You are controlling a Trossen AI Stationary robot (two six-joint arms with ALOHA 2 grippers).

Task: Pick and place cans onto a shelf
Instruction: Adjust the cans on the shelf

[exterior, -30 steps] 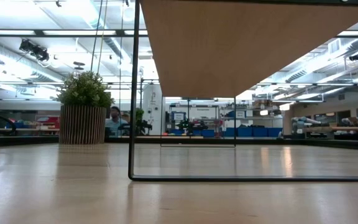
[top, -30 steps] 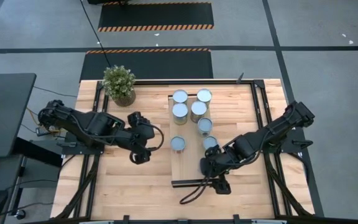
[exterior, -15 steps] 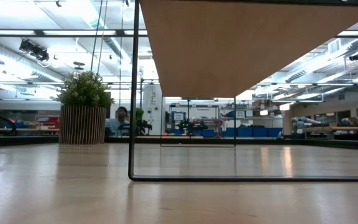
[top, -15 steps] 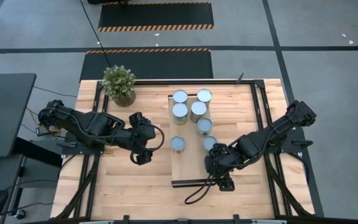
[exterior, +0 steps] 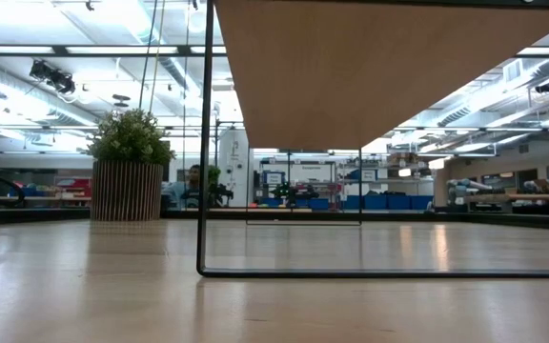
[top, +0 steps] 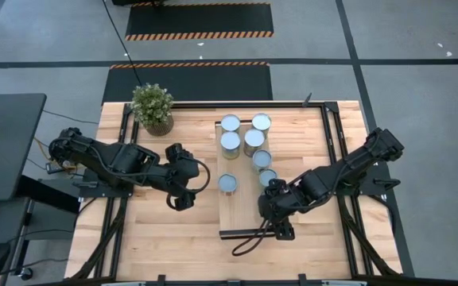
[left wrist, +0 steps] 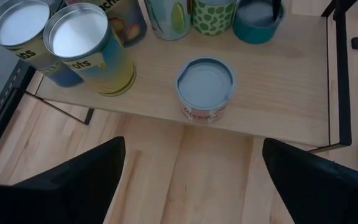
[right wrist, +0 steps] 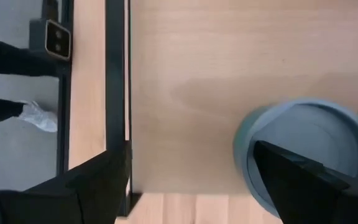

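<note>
Overhead view: the long light-wood shelf [top: 245,171] sits raised on a thin black frame at the centre of the butcher-block wooden counter [top: 153,238], running from the upper middle of the frame down to the lower middle. Seven small silvery round-topped cans show on it. Four cans [top: 242,133] stand close together in a cluster at the shelf's upper end. A fifth can [top: 262,160] stands just below the cluster on the shelf's right side, and a sixth can [top: 267,178] just below that. A seventh can [top: 227,183] stands alone on the shelf's left side, near mid-length.

Left hand [top: 180,200]: at centre-left of the frame, over bare counter just left of the shelf, apart from the cans. Its wrist view shows both dark fingers [left wrist: 73,186] spread wide with nothing between them; the lone can with a red-lettered label [left wrist: 205,89] stands on the shelf ahead.

Right hand [top: 281,230]: at lower centre-right of the frame, over the shelf's lower right edge, just below the sixth can. Its wrist view shows the fingers [right wrist: 73,186] spread apart, holding nothing; one finger overlaps the grey-blue can top [right wrist: 303,155] in that view, contact cannot be told.

A small green potted plant in a slatted pot [top: 152,107] stands at the counter's upper left.
</note>
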